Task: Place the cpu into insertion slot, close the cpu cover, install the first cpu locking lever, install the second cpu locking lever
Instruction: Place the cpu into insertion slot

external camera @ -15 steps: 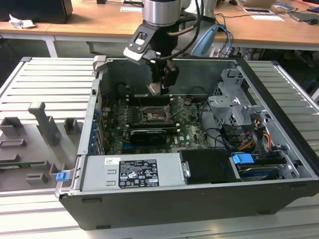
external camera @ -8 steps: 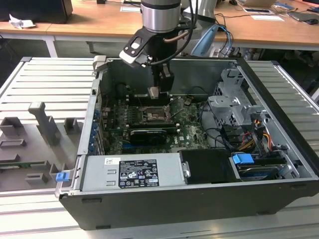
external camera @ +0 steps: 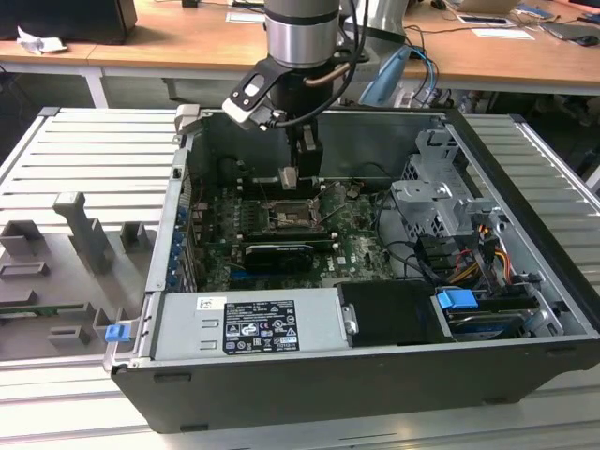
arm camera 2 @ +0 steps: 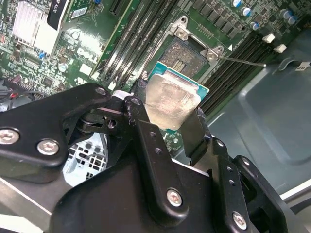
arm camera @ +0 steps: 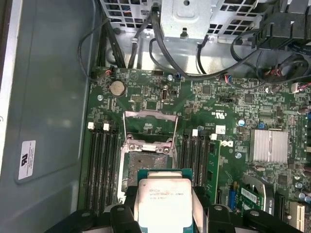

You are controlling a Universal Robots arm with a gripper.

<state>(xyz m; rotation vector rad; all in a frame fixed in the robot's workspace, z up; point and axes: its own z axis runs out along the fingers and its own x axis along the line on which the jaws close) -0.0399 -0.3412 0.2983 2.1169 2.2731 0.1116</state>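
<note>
The silver and black cylindrical robot arm (external camera: 302,37) enters at the upper centre of the exterior view, its wrist pointing straight down. Its black two-finger gripper (external camera: 291,171) hangs vertical, with the black metal fingers (arm camera 2: 146,133) clamped on opposite edges of the pale beige-grey square cpu (arm camera 2: 167,102).

1. One cpu (arm camera: 163,206).
2. One insertion slot (arm camera: 146,162).
3. One cpu cover (arm camera: 149,114).
4. One coin battery (arm camera: 116,87).
5. One finned silver heatsink (arm camera: 268,145).
6. One grey labelled box (external camera: 248,323).
7. One open computer case (external camera: 281,389).
</note>
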